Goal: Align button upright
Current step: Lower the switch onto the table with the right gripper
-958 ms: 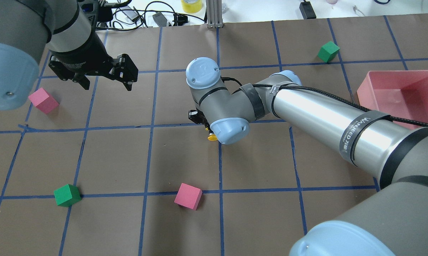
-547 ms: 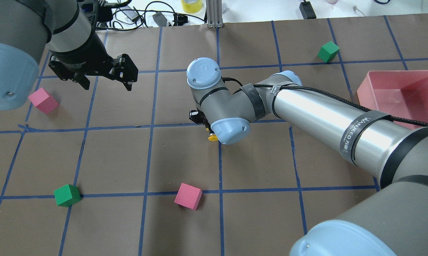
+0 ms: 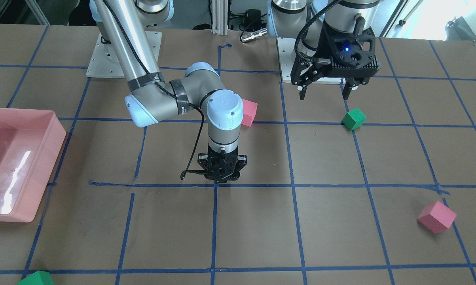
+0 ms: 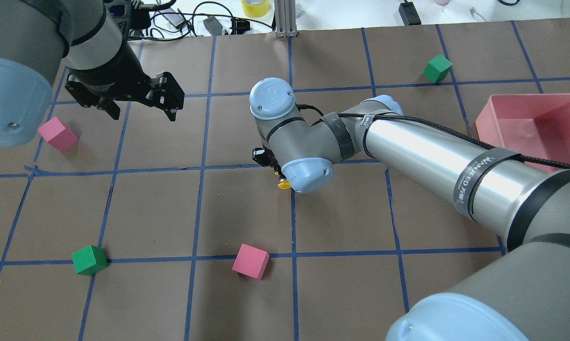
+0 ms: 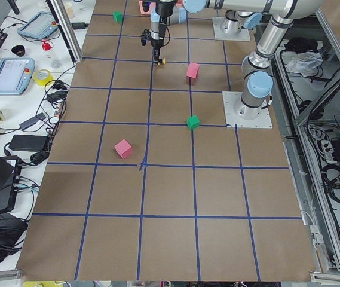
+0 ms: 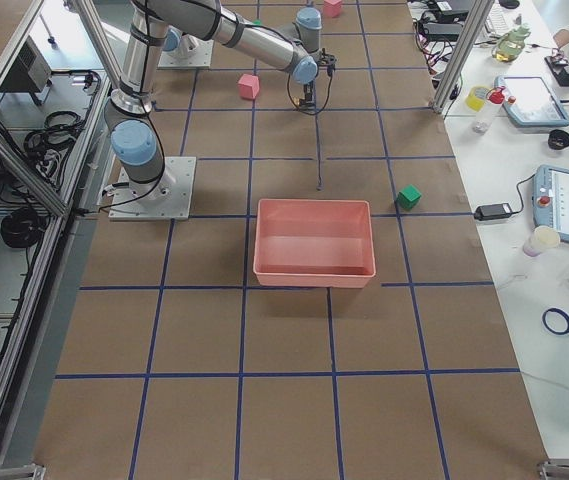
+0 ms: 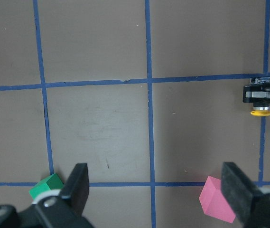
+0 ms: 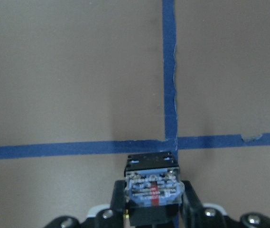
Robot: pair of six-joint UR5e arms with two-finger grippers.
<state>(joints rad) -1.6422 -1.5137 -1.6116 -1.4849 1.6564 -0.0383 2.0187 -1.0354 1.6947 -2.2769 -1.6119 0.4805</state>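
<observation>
Gripping the button beside the tape crossing

I am clamping my right gripper [image 3: 221, 177] on the button [image 8: 152, 186], with my fingers [image 8: 188, 202] pressing its black body from both sides so that it cannot roll. It is sitting near the middle of the table [image 4: 247, 213], just beside a crossing of blue tape lines [image 8: 170, 141]. The yellow cap [image 4: 284, 185] is poking out sideways toward my base and the terminal end is facing my wrist camera. From this I am judging that the button is lying over, not yet upright. Whether it is touching the table I cannot tell. My left gripper [image 4: 141, 110] is hanging spread wide and empty, well off to the side, probably leaving room for the turn.
</observation>
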